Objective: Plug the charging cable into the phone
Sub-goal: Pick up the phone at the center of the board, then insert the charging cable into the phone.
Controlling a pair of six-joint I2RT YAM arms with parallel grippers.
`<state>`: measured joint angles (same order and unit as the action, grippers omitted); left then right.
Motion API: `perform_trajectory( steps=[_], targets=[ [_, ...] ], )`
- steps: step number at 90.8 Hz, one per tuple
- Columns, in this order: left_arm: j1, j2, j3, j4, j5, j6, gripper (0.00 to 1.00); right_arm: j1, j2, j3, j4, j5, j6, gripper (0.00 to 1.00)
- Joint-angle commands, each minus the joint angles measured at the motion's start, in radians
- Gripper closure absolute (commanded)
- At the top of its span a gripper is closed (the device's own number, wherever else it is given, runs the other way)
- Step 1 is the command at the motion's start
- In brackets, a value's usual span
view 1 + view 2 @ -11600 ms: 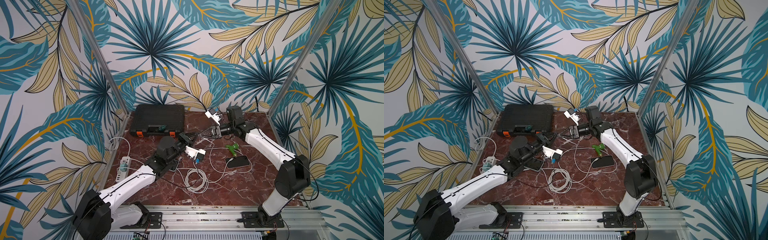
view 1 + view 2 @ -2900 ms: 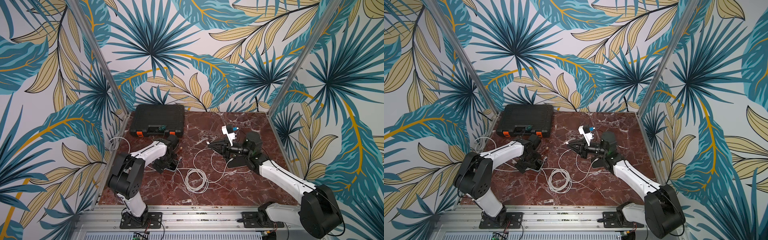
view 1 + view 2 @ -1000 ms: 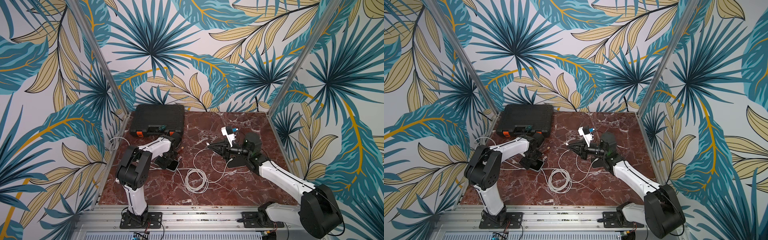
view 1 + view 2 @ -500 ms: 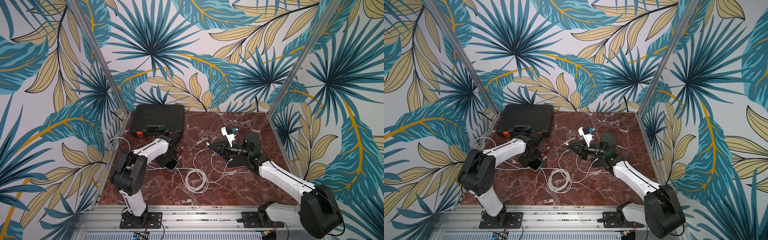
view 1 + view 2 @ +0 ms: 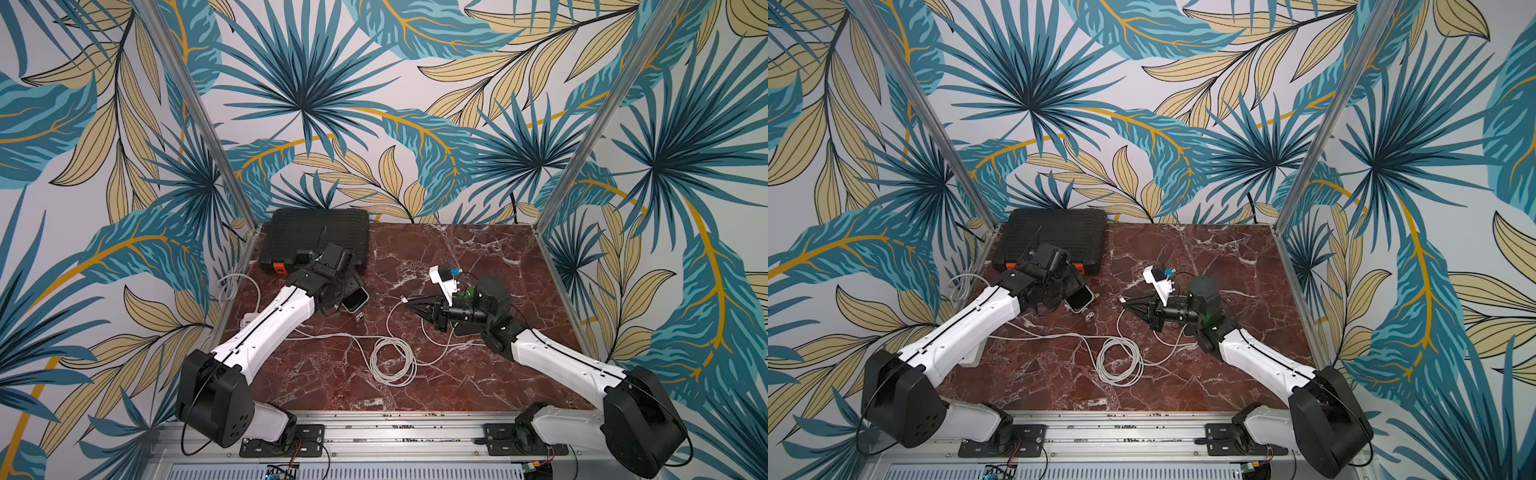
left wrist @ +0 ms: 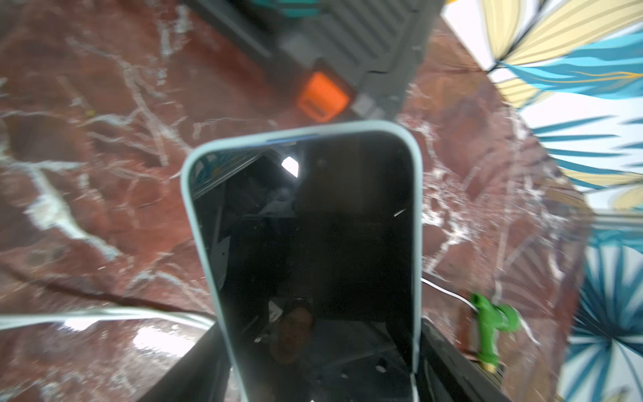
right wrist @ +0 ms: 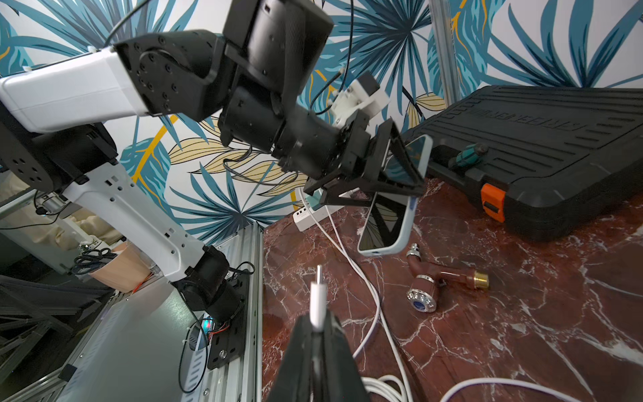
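Grip and plug are mostly hiding.
In both top views the left arm is covering most of the phone [image 5: 358,300], leaving one end peeking out, and the left claw [image 7: 405,163] is lying out of sight beneath the wrist there; the plug [image 5: 404,299] is showing too small to make out. In the left wrist view the phone's near end is running off the edge, while the case [image 6: 348,34] and worktop [image 6: 87,156] are blurring. In the right wrist view the edge is cutting off the right claw [image 7: 315,329], whose fingers are hiding the cable [image 7: 369,285] just behind the plug.
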<state>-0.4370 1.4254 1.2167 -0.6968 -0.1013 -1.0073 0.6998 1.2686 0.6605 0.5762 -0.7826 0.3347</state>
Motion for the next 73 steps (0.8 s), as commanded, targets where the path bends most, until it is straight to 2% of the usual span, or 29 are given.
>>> perform_trajectory(
  steps=[1, 10, 24, 73],
  targets=[
    [-0.017, -0.020, 0.071, 0.037, 0.046, 0.010, 0.67, 0.042, 0.029, -0.031, 0.105, 0.108, 0.018, 1.00],
    [-0.021, -0.020, 0.086, 0.010, 0.059, -0.059, 0.66, 0.083, 0.056, -0.032, 0.125, 0.201, 0.012, 1.00],
    [-0.023, -0.026, 0.092, 0.010, 0.084, -0.104, 0.66, 0.118, 0.098, -0.023, 0.147, 0.262, 0.013, 1.00],
    [-0.041, -0.033, 0.070, 0.059, 0.117, -0.109, 0.66, 0.138, 0.290, 0.066, 0.146, 0.208, 0.063, 1.00]
  ],
)
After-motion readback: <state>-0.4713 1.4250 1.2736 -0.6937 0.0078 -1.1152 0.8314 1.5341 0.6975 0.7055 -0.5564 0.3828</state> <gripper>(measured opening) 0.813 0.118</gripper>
